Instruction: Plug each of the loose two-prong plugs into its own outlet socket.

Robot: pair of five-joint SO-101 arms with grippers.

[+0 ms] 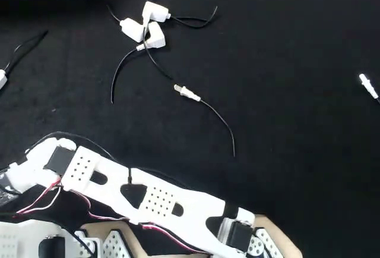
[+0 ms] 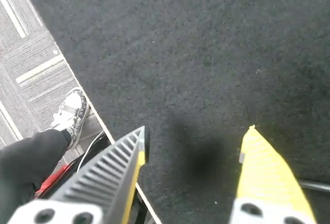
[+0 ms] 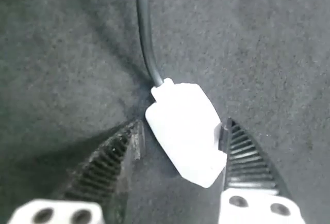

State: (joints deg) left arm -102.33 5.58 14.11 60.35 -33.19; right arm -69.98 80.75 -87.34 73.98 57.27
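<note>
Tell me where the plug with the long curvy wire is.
High view: the plug lies near the middle of the mat, below and right of the three white sockets.

We count three white sockets (image 1: pixel 153 12) (image 1: pixel 132 29) (image 1: pixel 156 37) bunched at the upper middle of the high view, two loose plugs (image 1: pixel 187 93) (image 1: pixel 368 85), one at centre and one at the right edge, and one white corded piece (image 1: pixel 2 78) at the left edge, kind unclear.

Has three outlet sockets (image 1: pixel 155 35) bunched and touching at twelve o'clock on the table (image 1: pixel 285 44). Has a loose plug (image 1: pixel 187 93) near the middle, toward five o'clock from them, and another plug (image 1: pixel 368 85) at the three o'clock edge. Keeps a corded piece (image 1: pixel 2 79) at the nine o'clock edge and an arm (image 1: pixel 148 195) across six o'clock.
</note>
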